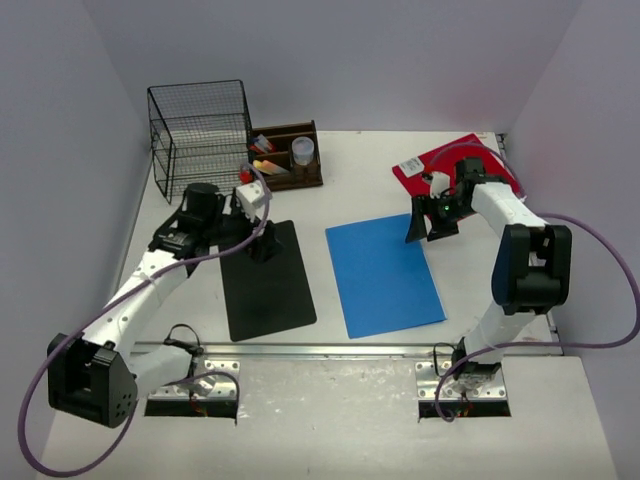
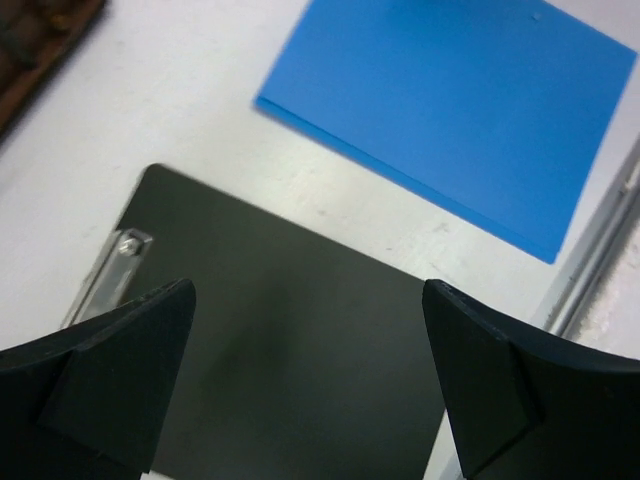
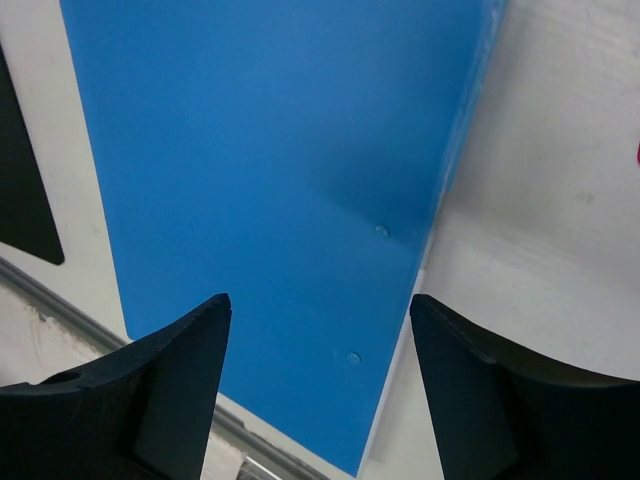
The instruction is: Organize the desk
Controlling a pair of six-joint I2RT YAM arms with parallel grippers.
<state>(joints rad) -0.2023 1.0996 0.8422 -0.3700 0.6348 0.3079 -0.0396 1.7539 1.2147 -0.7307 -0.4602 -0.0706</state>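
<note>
The white desk (image 1: 340,190) carries a black clipboard (image 1: 265,280) at the left, a blue folder (image 1: 383,274) in the middle and a red folder (image 1: 445,160) at the back right. My left gripper (image 1: 262,246) hovers open and empty over the clipboard's (image 2: 290,340) far end, near its metal clip (image 2: 125,250). My right gripper (image 1: 428,232) hovers open and empty over the blue folder's (image 3: 280,180) far right corner. The blue folder also shows in the left wrist view (image 2: 450,110).
A black wire basket (image 1: 200,135) stands at the back left. A brown wooden organizer (image 1: 285,155) with pens and a small cup sits beside it. A silver rail (image 1: 350,350) runs across the desk in front of the clipboard and blue folder. Grey walls close in both sides.
</note>
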